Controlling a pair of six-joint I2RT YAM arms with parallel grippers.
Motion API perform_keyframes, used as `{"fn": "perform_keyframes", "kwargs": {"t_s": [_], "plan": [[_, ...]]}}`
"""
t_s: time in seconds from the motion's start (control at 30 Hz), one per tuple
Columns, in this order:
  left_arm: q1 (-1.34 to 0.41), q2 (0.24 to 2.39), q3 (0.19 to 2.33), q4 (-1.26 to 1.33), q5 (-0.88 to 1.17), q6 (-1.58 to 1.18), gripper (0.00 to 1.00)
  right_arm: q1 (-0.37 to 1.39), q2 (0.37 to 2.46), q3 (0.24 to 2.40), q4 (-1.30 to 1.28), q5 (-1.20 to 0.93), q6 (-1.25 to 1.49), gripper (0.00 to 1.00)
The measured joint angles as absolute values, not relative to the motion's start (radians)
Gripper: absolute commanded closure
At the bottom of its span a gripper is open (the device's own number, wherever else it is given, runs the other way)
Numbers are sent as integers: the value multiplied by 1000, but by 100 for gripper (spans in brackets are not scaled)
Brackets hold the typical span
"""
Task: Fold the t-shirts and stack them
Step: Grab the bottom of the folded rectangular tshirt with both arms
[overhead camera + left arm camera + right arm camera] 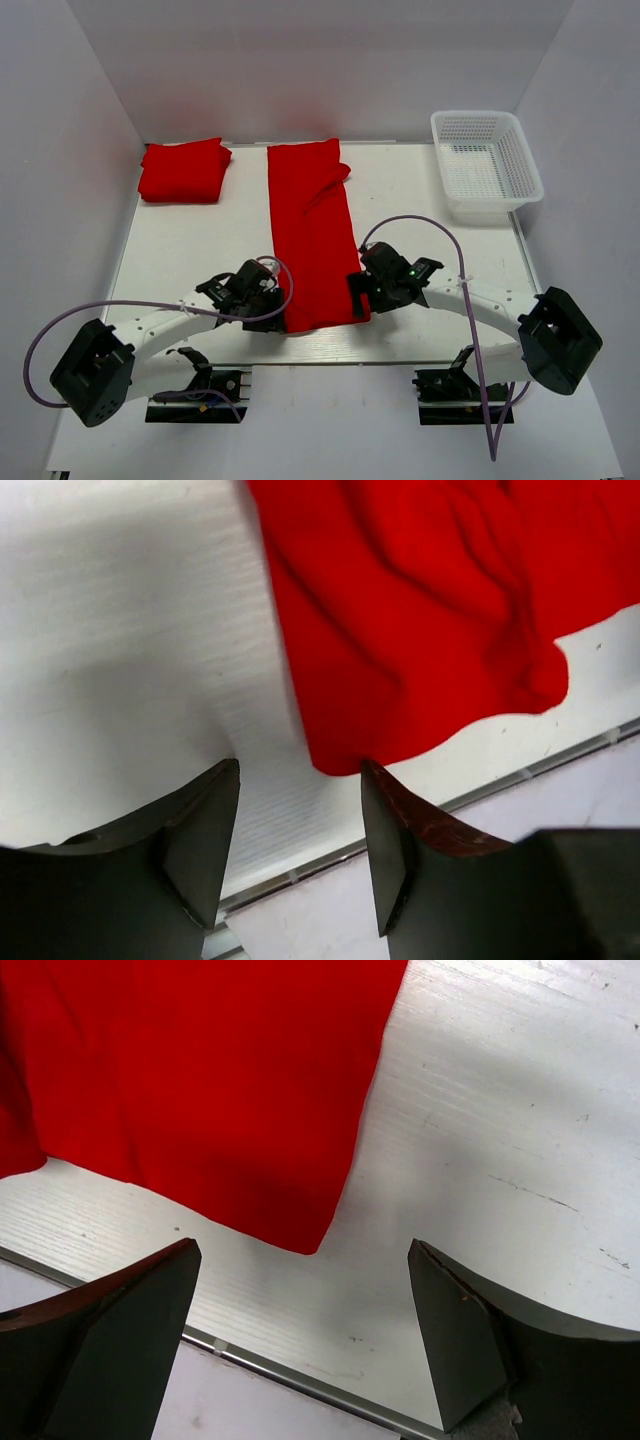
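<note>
A red t-shirt (312, 230), folded lengthwise into a long strip, lies down the middle of the table. A second red t-shirt (183, 170) lies folded at the back left. My left gripper (280, 305) is open and empty at the strip's near left corner (335, 755), just above the table. My right gripper (357, 300) is open and empty at the strip's near right corner (305, 1235). Neither gripper holds cloth. The strip's near hem shows in both wrist views.
A white mesh basket (487, 165) stands at the back right. The table's near edge (320, 350) runs just on the near side of the grippers. White walls enclose the table on the left, back and right.
</note>
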State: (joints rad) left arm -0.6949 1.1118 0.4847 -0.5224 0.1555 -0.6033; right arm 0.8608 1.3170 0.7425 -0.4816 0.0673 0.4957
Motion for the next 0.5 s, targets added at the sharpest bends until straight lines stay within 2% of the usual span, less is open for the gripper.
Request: {"fn": "perform_keyframes", "kwargs": {"t_s": [0.03,0.13,0.5], "plan": [[-703,1124,492,-518,149,-604,38,857,1317,742,-481,64,495,10],[-727,1171,531,-506,135,-607,1,851,1317,742,-474,52,495,10],[-795,1228,617,-567,59,-626,2,844,1275,738,-472,44,495,10]]}}
